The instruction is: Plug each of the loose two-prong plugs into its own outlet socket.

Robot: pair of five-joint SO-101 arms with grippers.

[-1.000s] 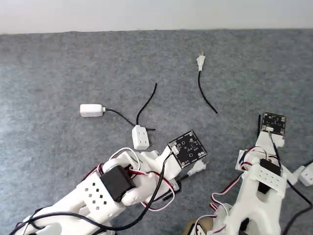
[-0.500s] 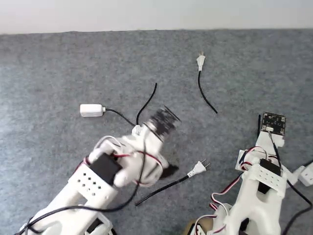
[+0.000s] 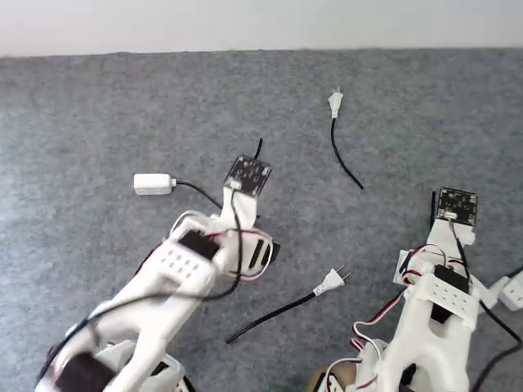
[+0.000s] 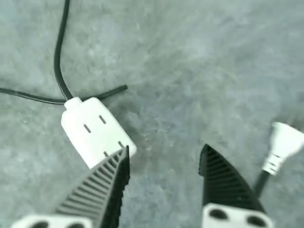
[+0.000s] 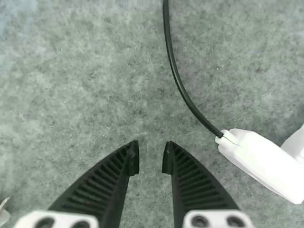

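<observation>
Table (image 3: 98, 106): mottled grey, finely flecked.
Socket (image 3: 153, 184), toward the left edge: white, black cord.
Second socket (image 4: 97, 130): white, dark slots, black cord.
Far plug (image 3: 334, 101), near the far edge: white, black cord.
Near plug (image 3: 330, 282), toward the front edge: white, black cord.
Left gripper (image 4: 166, 151), right gripper (image 5: 150, 147): black ribbed fingers, white mounts.
Left arm (image 3: 176, 265), right arm (image 3: 425, 327): white shells, black motors, red, white and black wires.

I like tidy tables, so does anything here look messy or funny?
Nothing is broken or spilled. Both white two-prong plugs with black cords lie loose on the grey carpet: the near plug and the far plug. The white outlet socket block at the left gripper shows empty slots.
</observation>
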